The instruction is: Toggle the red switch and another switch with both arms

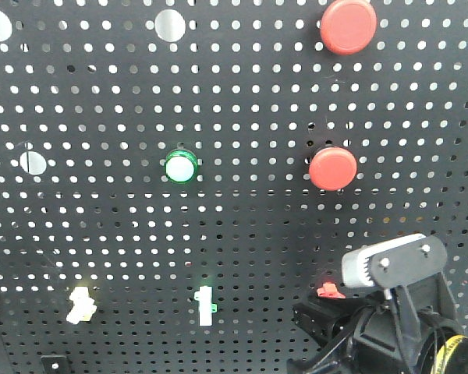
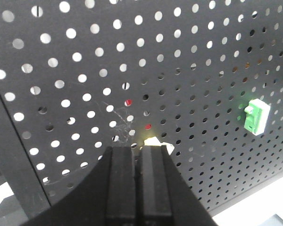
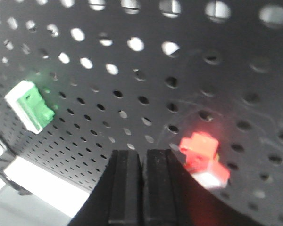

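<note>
Red switch [image 3: 203,153] sits low right on black pegboard [image 1: 242,234], below lower round red button [image 1: 333,168]. Right gripper [image 3: 142,153]: jaws pressed together, tip just left of it, contact unclear. Left gripper [image 2: 137,149]: jaws together too, tip at pale switch [image 2: 153,141], low left on board. Green switch [image 2: 256,117] between them, no gripper on it. Judgement: both arms in position, neither toggle confirmed, flicks probably remain. Lever positions blurred; pale switch half hidden behind jaws; left arm not made out in front view.
</note>
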Motion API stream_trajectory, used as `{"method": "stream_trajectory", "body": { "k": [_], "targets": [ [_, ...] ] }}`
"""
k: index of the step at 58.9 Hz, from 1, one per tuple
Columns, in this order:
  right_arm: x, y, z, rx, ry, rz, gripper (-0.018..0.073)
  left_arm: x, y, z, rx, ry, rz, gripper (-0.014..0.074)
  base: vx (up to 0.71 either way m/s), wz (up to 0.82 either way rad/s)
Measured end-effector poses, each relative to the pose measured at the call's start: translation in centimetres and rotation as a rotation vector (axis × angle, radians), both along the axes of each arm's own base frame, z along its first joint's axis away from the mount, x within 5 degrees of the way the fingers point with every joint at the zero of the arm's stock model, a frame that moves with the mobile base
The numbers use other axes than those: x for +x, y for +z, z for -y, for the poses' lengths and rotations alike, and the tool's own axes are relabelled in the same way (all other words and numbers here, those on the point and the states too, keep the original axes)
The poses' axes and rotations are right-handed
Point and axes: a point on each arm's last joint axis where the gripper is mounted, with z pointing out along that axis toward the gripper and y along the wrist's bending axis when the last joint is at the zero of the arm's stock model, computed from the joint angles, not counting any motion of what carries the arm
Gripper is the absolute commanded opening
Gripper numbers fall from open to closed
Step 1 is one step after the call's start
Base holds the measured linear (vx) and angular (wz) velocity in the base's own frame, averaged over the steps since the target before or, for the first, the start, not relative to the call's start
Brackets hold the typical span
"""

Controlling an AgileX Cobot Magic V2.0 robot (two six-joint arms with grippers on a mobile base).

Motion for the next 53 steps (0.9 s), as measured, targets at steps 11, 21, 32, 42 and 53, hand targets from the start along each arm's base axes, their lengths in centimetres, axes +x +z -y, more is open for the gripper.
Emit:
{"method": "stream_trajectory", "body": {
  "k": [11, 21, 32, 42, 53],
  "targets": [
    [-0.2, -0.2, 0.0, 0.054, -0.043, -0.082, -0.0006, 0.0, 0.0, 0.0, 0.0, 0.0, 0.001, 0.0003, 0.0, 0.0],
    [-0.5, -1.3, 0.6, 0.042, -0.095, -0.204, -0.0006, 0.0, 0.0, 0.0, 0.0, 0.0, 0.001, 0.0003, 0.0, 0.0],
    [-1.2, -1.3, 0.9, 0.023, -0.089, -0.255, -0.0006, 0.0, 0.0, 0.0, 0.0, 0.0, 0.001, 0.0003, 0.0, 0.0],
    [-1.5, -0.5, 1.0, 0.035, -0.064, -0.203, -0.0006, 0.0, 0.0, 0.0, 0.0, 0.0, 0.001, 0.0003, 0.0, 0.0],
    [-1.5, -0.4, 1.0, 0.04, -0.058, -0.191, -0.0006, 0.0, 0.0, 0.0, 0.0, 0.0, 0.001, 0.0003, 0.0, 0.0]
  ]
}}
